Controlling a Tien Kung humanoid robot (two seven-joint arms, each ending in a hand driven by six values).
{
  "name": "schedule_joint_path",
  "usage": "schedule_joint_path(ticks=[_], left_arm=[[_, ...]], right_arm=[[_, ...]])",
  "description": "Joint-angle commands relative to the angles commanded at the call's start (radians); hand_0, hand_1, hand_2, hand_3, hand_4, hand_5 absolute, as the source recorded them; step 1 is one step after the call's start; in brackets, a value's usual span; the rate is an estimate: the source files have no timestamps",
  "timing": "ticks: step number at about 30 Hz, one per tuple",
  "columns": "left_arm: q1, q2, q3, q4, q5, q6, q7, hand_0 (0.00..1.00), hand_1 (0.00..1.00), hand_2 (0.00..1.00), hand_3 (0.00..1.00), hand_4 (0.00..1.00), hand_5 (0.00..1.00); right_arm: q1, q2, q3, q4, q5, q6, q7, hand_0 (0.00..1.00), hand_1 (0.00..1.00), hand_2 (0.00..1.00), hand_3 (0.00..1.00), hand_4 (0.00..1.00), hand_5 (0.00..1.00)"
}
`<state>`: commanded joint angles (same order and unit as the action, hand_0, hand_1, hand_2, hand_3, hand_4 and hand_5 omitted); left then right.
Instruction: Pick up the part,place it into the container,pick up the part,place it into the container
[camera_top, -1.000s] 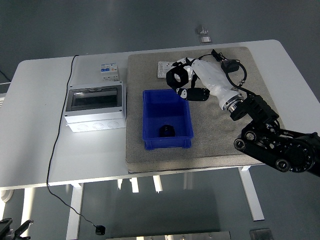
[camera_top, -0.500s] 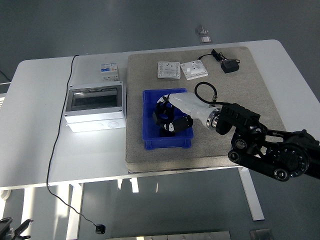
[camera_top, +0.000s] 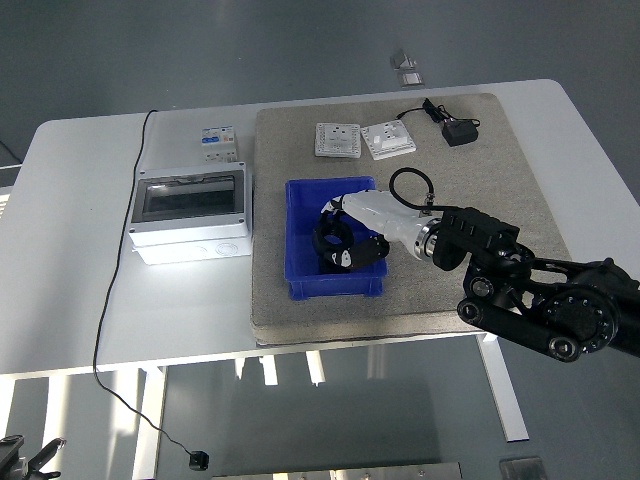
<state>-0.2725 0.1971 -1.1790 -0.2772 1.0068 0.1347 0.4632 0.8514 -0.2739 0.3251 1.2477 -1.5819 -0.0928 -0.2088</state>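
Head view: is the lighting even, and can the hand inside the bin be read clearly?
Head view: light is soft and even, with faint shadows and no strong glare on the white table. The right hand sits low in the blue container; its black fingers merge with the dark part there, so the grasp is unreadable. Focus is sharp across the grey mat.

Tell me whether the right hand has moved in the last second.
Yes. The right hand came from the far wall sockets toward the table's near edge and now reaches down into the blue bin.
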Motion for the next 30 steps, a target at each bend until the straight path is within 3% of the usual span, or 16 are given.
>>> schedule_joint_path(ticks=[1,6,7,12,13,18,19,24,25,30], left_arm=[[0.0,0.0,0.0,0.0,0.0,0.0,0.0,0.669,0.677,0.691,0.769,0.788,0.784],[0.0,0.0,0.0,0.0,0.001,0.0,0.0,0.669,0.677,0.691,0.769,0.788,0.784],[0.0,0.0,0.0,0.0,0.001,0.0,0.0,0.669,0.677,0.691,0.769,0.788,0.784],[0.0,0.0,0.0,0.0,0.001,0.0,0.0,0.669,0.677,0.691,0.769,0.788,0.784],[0.0,0.0,0.0,0.0,0.001,0.0,0.0,0.669,0.677,0.691,0.769,0.789,0.785],[0.001,0.0,0.002,0.0,-0.001,0.0,0.0,0.669,0.677,0.691,0.769,0.789,0.785],[0.001,0.0,0.002,0.0,-0.001,0.001,0.0,0.669,0.677,0.691,0.769,0.789,0.785],[0.002,-0.002,0.007,0.0,-0.006,0.002,-0.002,0.669,0.677,0.691,0.769,0.789,0.785],[0.002,-0.003,0.008,0.0,-0.008,0.003,-0.002,0.669,0.677,0.691,0.769,0.79,0.785],[0.007,-0.006,0.016,0.001,-0.025,0.007,-0.008,0.669,0.677,0.691,0.769,0.79,0.785]], right_arm=[[0.0,0.0,0.0,-0.001,0.002,-0.001,-0.001,0.96,0.822,0.82,0.86,0.526,0.492],[-0.003,0.0,0.002,-0.007,0.01,-0.005,-0.005,0.96,0.822,0.82,0.86,0.526,0.492],[-0.003,0.0,0.002,-0.008,0.012,-0.006,-0.006,0.986,0.844,0.831,0.881,0.592,0.565],[-0.009,-0.001,0.007,-0.011,0.027,-0.035,0.011,0.986,0.844,0.831,0.881,0.592,0.565],[-0.012,-0.002,0.011,-0.01,0.035,-0.053,0.024,0.976,0.845,0.833,0.866,0.637,0.553],[-0.056,-0.016,0.075,0.007,0.104,-0.167,0.116,0.976,0.845,0.833,0.866,0.637,0.553],[-0.071,-0.022,0.095,0.012,0.126,-0.193,0.137,0.918,0.786,0.782,0.774,0.626,0.519],[-0.176,-0.071,0.206,0.046,0.252,-0.33,0.253,0.918,0.786,0.782,0.774,0.626,0.519],[-0.2,-0.082,0.23,0.052,0.282,-0.353,0.276,0.831,0.729,0.737,0.707,0.616,0.498],[-0.333,-0.131,0.349,0.054,0.444,-0.438,0.391,0.831,0.729,0.737,0.707,0.616,0.498]])
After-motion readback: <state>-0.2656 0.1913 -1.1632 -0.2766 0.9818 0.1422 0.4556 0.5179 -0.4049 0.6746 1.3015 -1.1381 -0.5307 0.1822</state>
